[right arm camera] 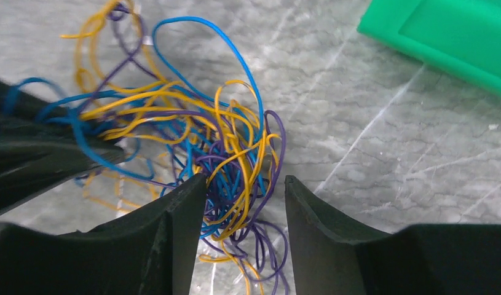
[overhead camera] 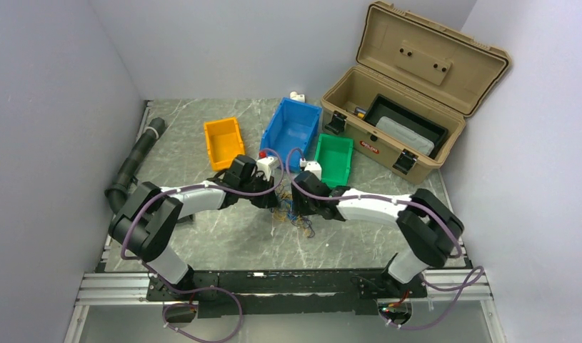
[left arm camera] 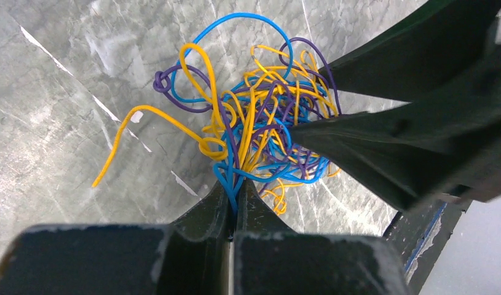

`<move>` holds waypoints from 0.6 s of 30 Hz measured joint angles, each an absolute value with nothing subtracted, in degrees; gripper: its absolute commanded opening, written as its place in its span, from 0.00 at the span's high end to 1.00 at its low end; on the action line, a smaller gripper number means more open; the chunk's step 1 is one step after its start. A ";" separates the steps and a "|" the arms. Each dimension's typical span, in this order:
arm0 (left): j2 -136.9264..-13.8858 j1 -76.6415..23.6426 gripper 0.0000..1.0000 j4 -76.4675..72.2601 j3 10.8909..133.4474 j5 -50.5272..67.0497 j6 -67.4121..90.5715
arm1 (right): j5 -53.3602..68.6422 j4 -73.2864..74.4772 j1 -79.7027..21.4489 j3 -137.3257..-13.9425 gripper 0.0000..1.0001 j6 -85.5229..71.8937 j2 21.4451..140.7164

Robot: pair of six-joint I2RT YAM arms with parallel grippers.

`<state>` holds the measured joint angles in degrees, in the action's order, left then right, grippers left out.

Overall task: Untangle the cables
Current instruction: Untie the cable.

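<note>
Inspection finding: no text is proving readable in any of the three views. The toolbox [overhead camera: 355,133] is carrying one small red-and-white badge [overhead camera: 368,148] on its front wall (sitting between the two black latches [overhead camera: 335,122]). Its lettering is showing only as a blur, so no brand, number or sign is being recorded from it.

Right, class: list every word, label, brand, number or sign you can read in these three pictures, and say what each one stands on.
Nothing here can actually be read.
Red label on the front of the tan toolbox: the lettering is too small and blurred to read.
Cables, green bin and marbled table in the wrist views: no writing shows on them.
</note>
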<state>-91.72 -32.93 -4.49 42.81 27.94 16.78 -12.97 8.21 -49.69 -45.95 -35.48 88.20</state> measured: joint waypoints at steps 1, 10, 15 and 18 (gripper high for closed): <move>-91.72 -32.93 1.00 -4.43 42.89 27.83 16.73 | -13.98 9.43 -49.98 -46.72 0.51 -36.01 89.73; -91.15 -33.56 1.00 -2.09 43.03 22.85 15.92 | -22.94 19.51 -50.37 -52.77 0.51 -49.34 96.62; -87.57 -34.00 1.00 -0.91 43.00 16.38 16.97 | -21.93 18.72 -43.77 -45.36 0.52 -54.83 88.27; -84.95 -33.93 1.00 -0.80 42.70 12.34 17.98 | -22.74 19.97 -39.66 -41.39 0.53 -57.01 81.14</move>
<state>-84.95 -33.93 -0.80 42.70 12.34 17.98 -22.74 19.97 -39.66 -41.39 -57.01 81.14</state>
